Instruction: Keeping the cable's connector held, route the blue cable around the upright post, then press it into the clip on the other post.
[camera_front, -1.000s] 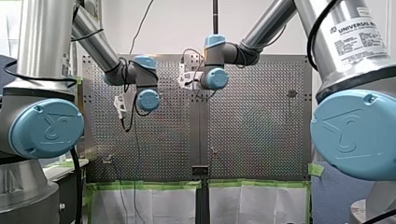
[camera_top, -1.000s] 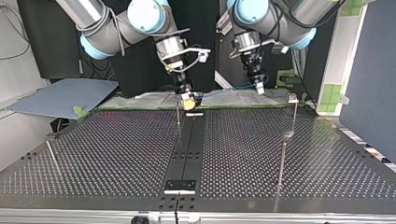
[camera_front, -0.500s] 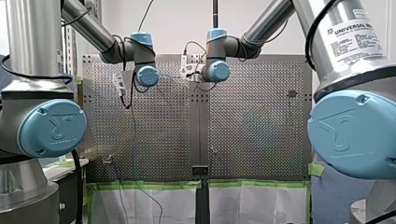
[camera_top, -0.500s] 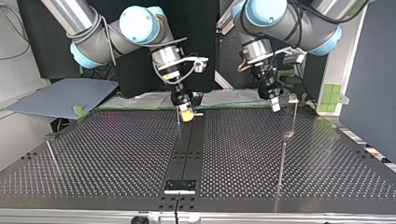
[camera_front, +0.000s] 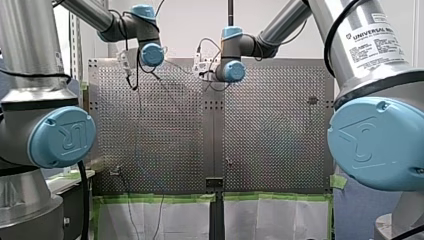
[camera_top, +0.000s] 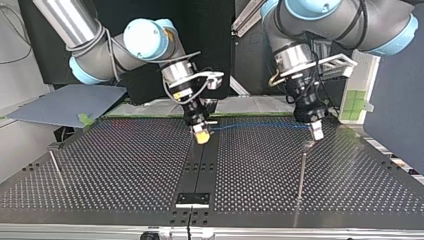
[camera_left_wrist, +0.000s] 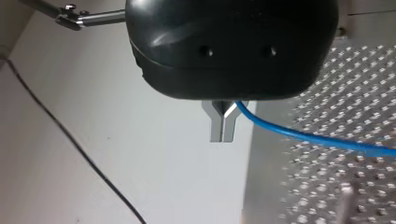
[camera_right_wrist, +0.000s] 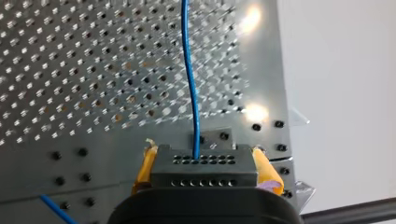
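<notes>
- Jaws of my right gripper (camera_right_wrist: 204, 161) are clamped tight, yellow pads (camera_right_wrist: 267, 171) on either side of the black connector (camera_right_wrist: 204, 175). The hold looks solid.
- On my left gripper (camera_left_wrist: 222, 126), the metal jaws are pinched together and the blue cable (camera_left_wrist: 303, 135) runs out from between them.
- Between the two, the cable is strung in a straight line just above the table (camera_top: 125, 165).
- Further out, the clip post (camera_left_wrist: 70, 19) shows beyond my left gripper. It is apart from the cable, and nothing is pressed into it.
- I can't tell whether the line has gone round the upright post, though upright posts show in the top view.
- My read: the connector hold is done, the routing is at best under way, and the clip press is all to come.
</notes>
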